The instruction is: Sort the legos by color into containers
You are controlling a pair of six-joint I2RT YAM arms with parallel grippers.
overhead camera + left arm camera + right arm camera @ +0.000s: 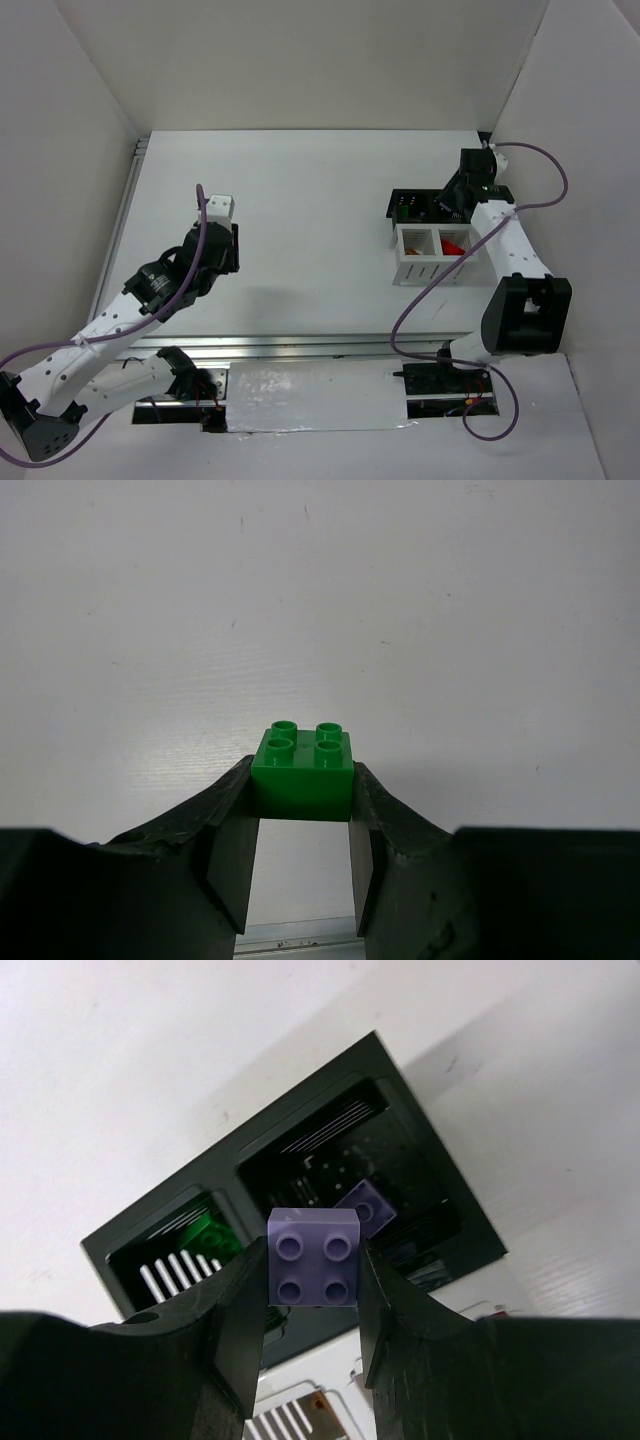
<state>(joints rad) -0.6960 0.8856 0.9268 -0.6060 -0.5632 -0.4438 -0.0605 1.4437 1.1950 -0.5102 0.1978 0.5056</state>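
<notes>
Left fingers [230, 845] pinched green lego [302, 770] by its sides at frame center, white desk [320, 600] behind. Right fingers [235, 1330] clamped lavender lego [314, 1257], lower center, before black bin [450, 1195].

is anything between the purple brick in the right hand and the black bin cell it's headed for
Nothing visible does. The right hand holds the lavender brick over the black bin, above its open cell. A second lavender brick already lies inside that cell, with room beside it.
</notes>
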